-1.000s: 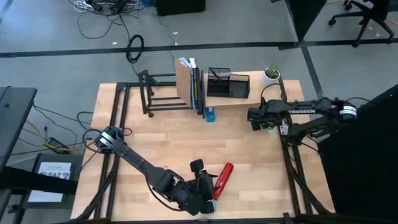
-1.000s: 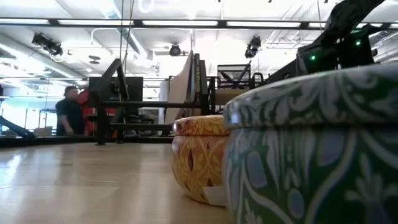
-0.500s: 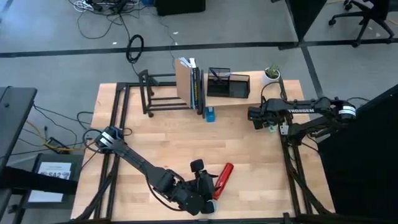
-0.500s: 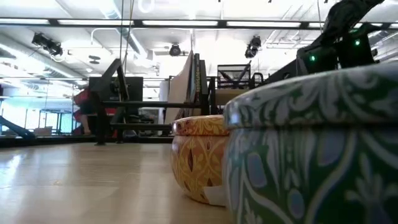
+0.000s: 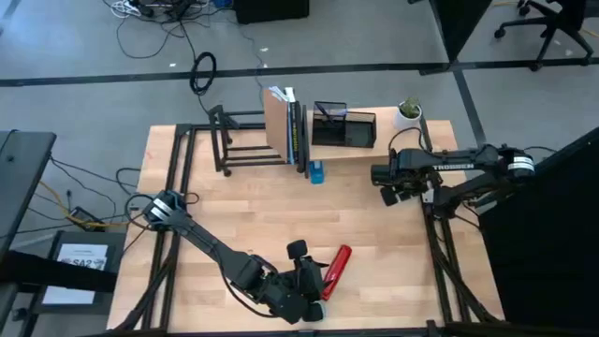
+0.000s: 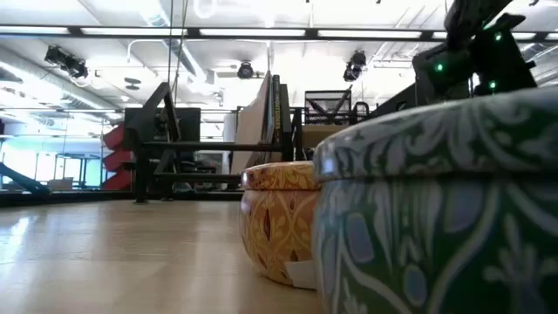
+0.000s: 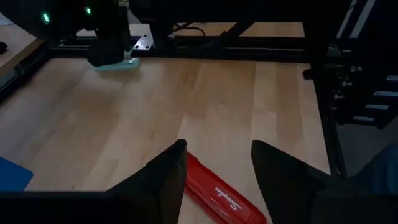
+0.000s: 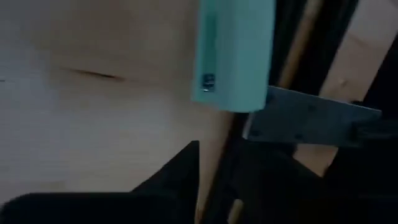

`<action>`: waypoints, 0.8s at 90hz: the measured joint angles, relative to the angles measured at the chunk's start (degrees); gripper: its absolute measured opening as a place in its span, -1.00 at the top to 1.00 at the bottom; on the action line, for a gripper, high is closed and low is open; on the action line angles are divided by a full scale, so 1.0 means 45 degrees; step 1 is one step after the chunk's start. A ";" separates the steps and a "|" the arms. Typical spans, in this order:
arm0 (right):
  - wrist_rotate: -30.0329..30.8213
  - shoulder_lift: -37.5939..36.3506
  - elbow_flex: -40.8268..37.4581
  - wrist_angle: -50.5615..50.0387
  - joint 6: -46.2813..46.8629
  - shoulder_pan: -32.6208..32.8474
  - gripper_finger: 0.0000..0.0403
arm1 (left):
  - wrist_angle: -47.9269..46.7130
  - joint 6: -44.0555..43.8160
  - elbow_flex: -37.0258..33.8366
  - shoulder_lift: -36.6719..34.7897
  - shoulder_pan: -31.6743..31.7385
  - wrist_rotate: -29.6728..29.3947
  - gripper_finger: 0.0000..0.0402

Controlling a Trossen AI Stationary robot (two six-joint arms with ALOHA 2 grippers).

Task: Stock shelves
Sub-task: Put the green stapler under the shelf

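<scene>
A red stapler (image 5: pixel 335 271) lies flat on the table near its front edge. My left gripper (image 7: pixel 214 168) is open just left of it, and the stapler's near end (image 7: pixel 199 171) lies between the two fingers without plainly touching them. My right gripper (image 5: pixel 381 180) hovers near the table's right edge, over a pale teal block (image 7: pixel 118 64) that lies beside the black frame rail. The shelves stand at the far edge. One is a wooden plank (image 5: pixel 360 153) carrying books (image 5: pixel 285 131), a mesh organizer (image 5: pixel 343 127) and a potted plant (image 5: pixel 409 112). The other is a black tube rack (image 5: pixel 239 140).
A small blue object (image 5: pixel 316 171) sits on the table in front of the books. In the low view a yellow patterned tin (image 6: pixel 279 218) and a green patterned tin (image 6: pixel 436 209) stand close to the camera. Bare wood lies between the two arms.
My right arm has shifted a little toward the table's left edge, and in the low view it has risen slightly. My left gripper and the stapler have kept still.
</scene>
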 joint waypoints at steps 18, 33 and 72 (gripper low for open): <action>-0.0398 0.2223 -0.0155 0.0612 -0.1000 -0.0017 0.96 | 0.0240 0.0282 0.0000 0.0000 0.0005 0.0003 0.20; -0.0387 0.4065 -0.0154 0.0581 -0.1976 -0.0019 0.99 | 0.0236 0.0282 0.0000 0.0000 0.0005 0.0003 0.20; 0.1191 0.5160 -0.0150 0.1690 -0.3164 -0.0518 1.00 | 0.0235 0.0257 0.0000 0.0000 0.0005 0.0003 0.20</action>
